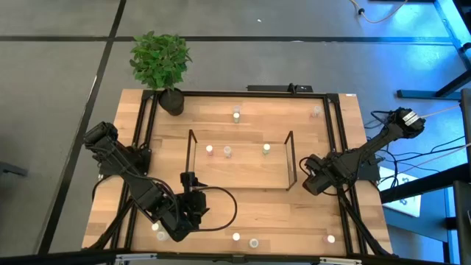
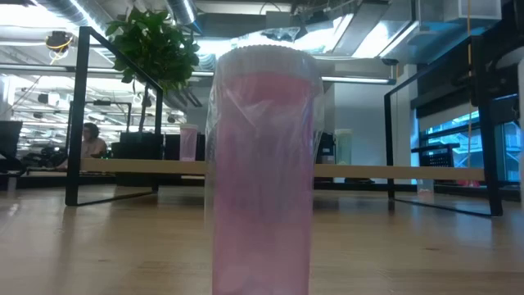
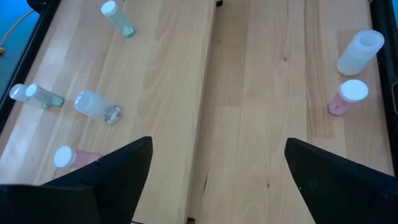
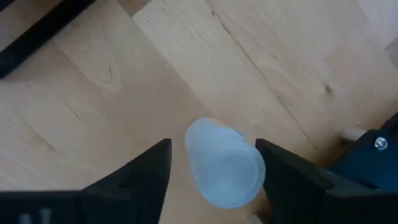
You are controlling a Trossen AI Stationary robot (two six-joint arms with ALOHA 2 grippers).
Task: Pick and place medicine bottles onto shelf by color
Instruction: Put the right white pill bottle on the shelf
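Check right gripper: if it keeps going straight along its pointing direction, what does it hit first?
Likely the pale clear bottle, sitting between the right gripper's dark fingers, which are not yet clamped on it. Below it is the wooden table; depth unclear.

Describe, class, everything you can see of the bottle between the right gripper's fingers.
The bottle is a small, pale, cloudy plastic cylinder with a rounded whitish top facing the wrist camera. It stands on the light wooden table, between the two dark fingers of the right gripper, which sit close on either side; whether they touch it cannot be told. Its tint looks greyish-clear.
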